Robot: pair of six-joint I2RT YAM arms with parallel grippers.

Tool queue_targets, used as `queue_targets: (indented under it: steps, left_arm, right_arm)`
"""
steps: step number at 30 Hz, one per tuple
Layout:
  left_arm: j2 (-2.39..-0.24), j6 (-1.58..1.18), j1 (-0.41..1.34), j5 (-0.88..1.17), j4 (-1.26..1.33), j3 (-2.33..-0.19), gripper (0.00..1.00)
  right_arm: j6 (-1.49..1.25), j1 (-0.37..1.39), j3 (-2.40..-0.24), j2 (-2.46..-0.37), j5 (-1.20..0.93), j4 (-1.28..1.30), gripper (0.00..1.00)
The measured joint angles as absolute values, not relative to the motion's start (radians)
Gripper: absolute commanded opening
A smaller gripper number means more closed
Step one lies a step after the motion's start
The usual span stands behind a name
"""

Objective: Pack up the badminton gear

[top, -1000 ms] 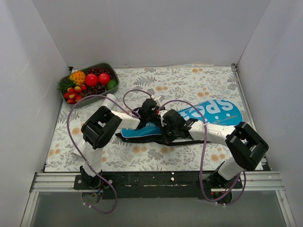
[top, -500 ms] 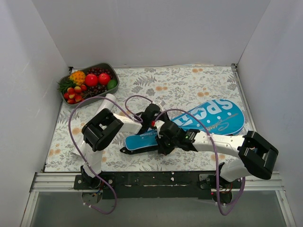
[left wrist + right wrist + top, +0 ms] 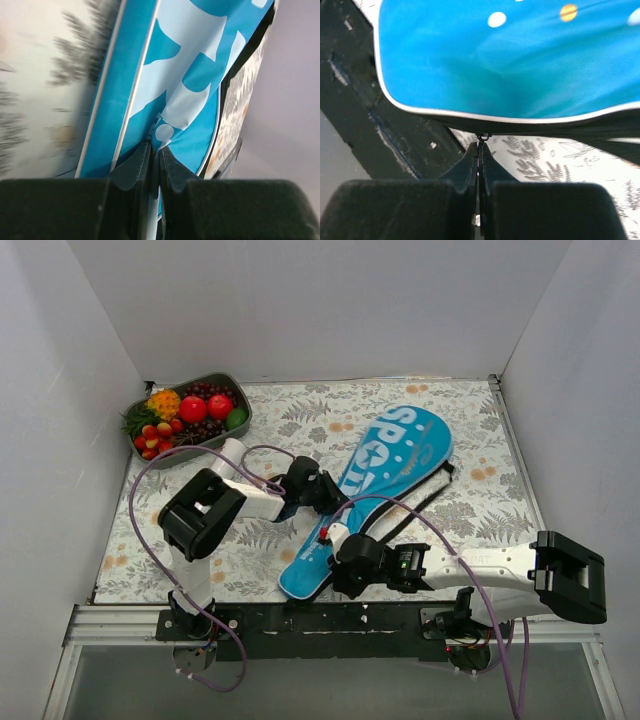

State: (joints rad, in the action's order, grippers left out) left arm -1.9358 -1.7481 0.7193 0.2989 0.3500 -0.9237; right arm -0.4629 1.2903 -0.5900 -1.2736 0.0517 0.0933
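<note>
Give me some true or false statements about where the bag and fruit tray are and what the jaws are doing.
1. The bag lies diagonally, wide end farthest from the arms. True.
2. The tray sits in the far right corner. False: far left corner.
3. The left jaws pinch the bag's fabric. True.
4. The right jaws stand wide open. False: shut on the zip pull at the bag's narrow end.

Grey tray (image 3: 215, 377), upper left of the frame, at the desk's back corner. In it: two red round fruits (image 3: 206, 407), a green one (image 3: 236, 418), an orange cluster (image 3: 164, 402), dark grapes (image 3: 205, 428), small red-yellow fruits (image 3: 152, 438). Desk (image 3: 400, 405) has a leaf-and-flower print. White walls (image 3: 320, 300) on three sides. Black rail (image 3: 330, 618) along the bottom edge.
</note>
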Motion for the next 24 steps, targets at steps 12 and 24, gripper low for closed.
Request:
queue_targets:
  steps: [12, 24]
  left_arm:
    - [-1.783, -1.761, 0.53, 0.078, 0.231, -0.831, 0.0]
    - [-1.783, -1.772, 0.533, 0.057, 0.178, -0.852, 0.0]
  right_arm:
    - [-0.56, 1.417, -0.52, -1.172, 0.098, 0.089, 0.01]
    - [-0.653, 1.464, -0.56, -1.303, 0.163, 0.058, 0.09]
